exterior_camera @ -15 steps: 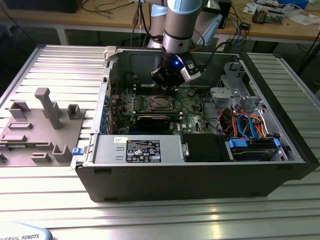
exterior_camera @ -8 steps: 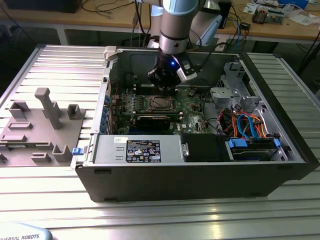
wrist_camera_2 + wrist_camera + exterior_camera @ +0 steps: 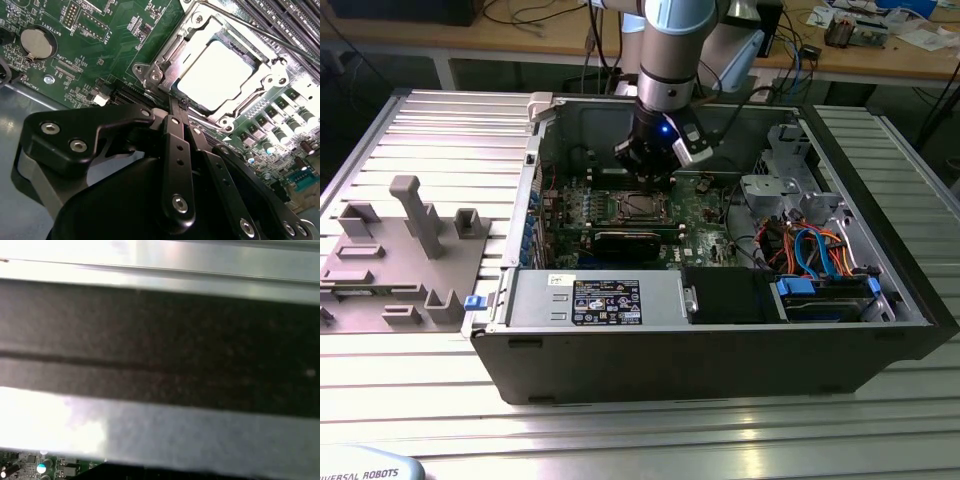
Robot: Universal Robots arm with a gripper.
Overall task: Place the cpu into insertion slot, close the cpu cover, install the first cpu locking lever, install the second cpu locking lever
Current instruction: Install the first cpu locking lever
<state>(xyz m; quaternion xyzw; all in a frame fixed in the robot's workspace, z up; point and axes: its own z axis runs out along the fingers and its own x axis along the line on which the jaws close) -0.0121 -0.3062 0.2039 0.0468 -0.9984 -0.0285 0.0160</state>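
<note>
The fingers [image 3: 181, 107] are pressed together, gripping nothing, their tips at the near edge of the socket. Just beyond them in the second wrist view lies one cpu [image 3: 216, 75], seated flat in the slot with one cpu cover [image 3: 165, 60] closed around it (its silver top shows through the square opening). One round coin battery [image 3: 36, 42] sits upper left. In the exterior view, one open computer case [image 3: 720, 350] rests on the table [image 3: 440, 400], with the arm [image 3: 665, 90] reaching down into it at centre top.
</note>
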